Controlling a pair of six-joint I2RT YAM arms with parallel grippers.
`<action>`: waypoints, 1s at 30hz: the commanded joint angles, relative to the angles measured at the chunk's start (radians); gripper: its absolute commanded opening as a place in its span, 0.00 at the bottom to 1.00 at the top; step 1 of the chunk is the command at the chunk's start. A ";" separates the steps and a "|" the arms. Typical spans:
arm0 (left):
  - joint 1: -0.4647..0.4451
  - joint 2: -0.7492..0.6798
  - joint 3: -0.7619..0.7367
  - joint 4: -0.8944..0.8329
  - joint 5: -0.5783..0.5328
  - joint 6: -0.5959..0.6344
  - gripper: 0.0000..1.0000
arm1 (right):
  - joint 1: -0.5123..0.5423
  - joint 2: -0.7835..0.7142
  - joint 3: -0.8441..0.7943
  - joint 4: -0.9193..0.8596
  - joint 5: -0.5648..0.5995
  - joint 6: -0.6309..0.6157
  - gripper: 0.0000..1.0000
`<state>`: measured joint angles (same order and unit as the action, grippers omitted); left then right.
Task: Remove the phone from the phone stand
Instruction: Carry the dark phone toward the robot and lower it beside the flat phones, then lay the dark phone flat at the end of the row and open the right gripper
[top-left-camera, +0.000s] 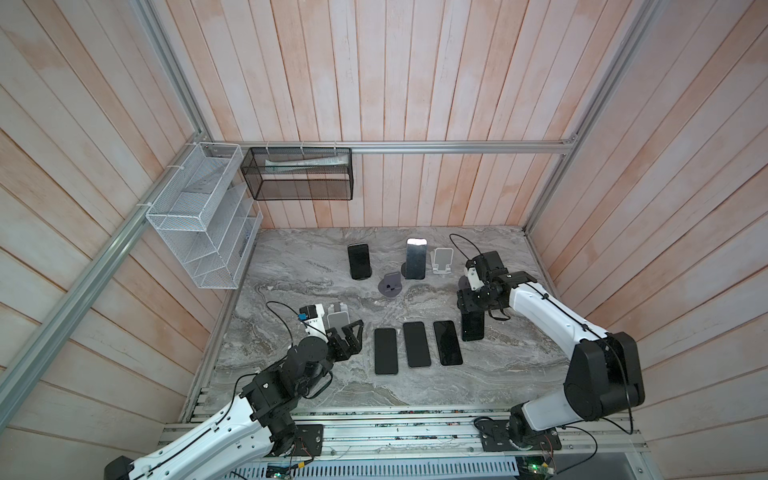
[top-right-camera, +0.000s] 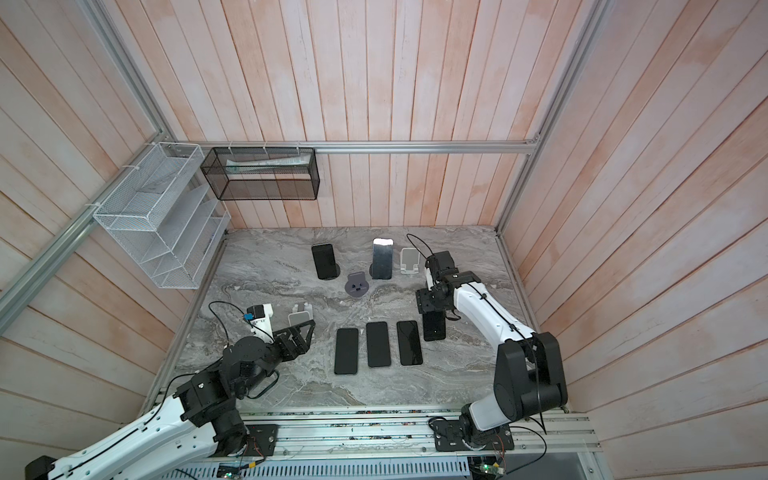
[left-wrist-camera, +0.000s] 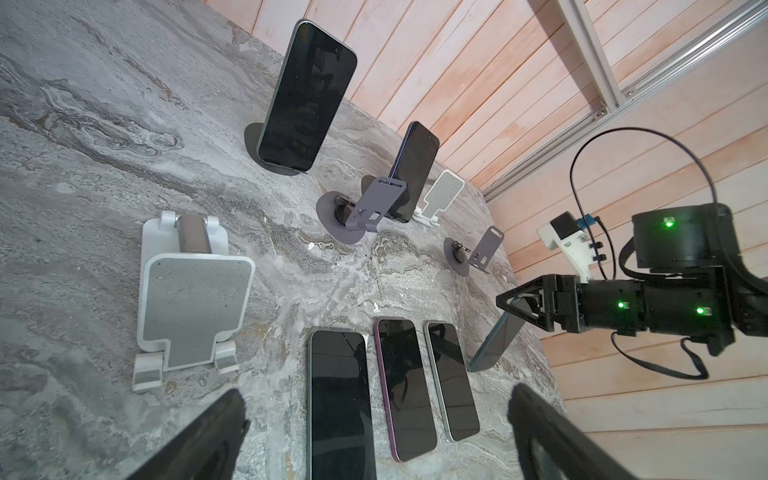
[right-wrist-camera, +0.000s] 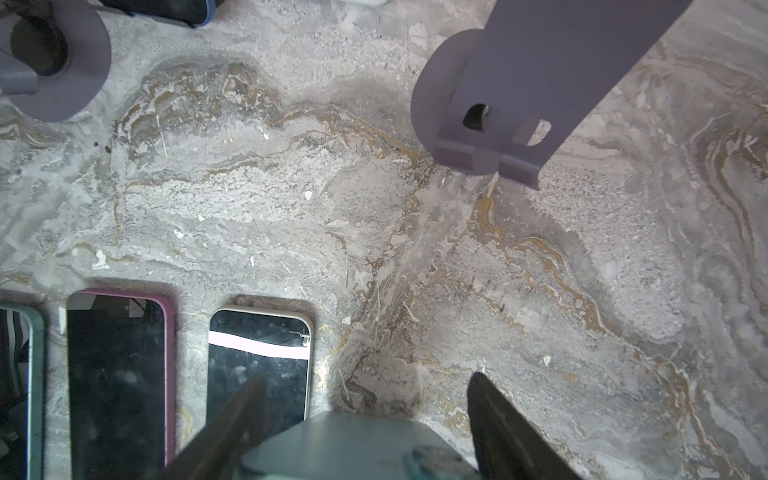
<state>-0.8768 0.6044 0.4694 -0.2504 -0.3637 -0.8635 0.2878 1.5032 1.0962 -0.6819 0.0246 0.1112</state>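
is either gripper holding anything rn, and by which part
The right gripper holds a pale teal phone by its upper end; the phone hangs tilted, lower end down at the table. The left gripper is open and empty.

Right of centre in both top views, the right gripper (top-left-camera: 471, 305) is covering the upper end of the upright teal-backed phone (top-left-camera: 473, 330) clamped in it. The arm is hiding most or all of the grey-purple round-based stand (right-wrist-camera: 519, 91). The right wrist picture's edge is cutting off that stand's backplate and the phone's blurred back. Lower left, the wide-spread left gripper (top-left-camera: 345, 332) is overlapping the white-and-grey flat stand (top-left-camera: 337, 318). Upper left, the pale packet (top-left-camera: 299, 163) inside the black mesh basket (top-left-camera: 299, 193) is appearing too small to read.
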 joint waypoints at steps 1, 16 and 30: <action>0.006 0.003 0.002 0.037 0.021 0.005 1.00 | -0.002 0.002 -0.019 -0.027 -0.001 0.013 0.64; 0.007 -0.035 -0.016 0.000 0.025 -0.011 1.00 | -0.003 0.071 -0.071 -0.007 0.003 0.044 0.64; 0.009 -0.039 -0.032 0.005 0.085 -0.047 1.00 | -0.056 0.174 -0.098 0.058 0.006 0.054 0.64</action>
<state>-0.8730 0.5739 0.4549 -0.2470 -0.2974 -0.8944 0.2447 1.6459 0.9958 -0.6403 -0.0048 0.1646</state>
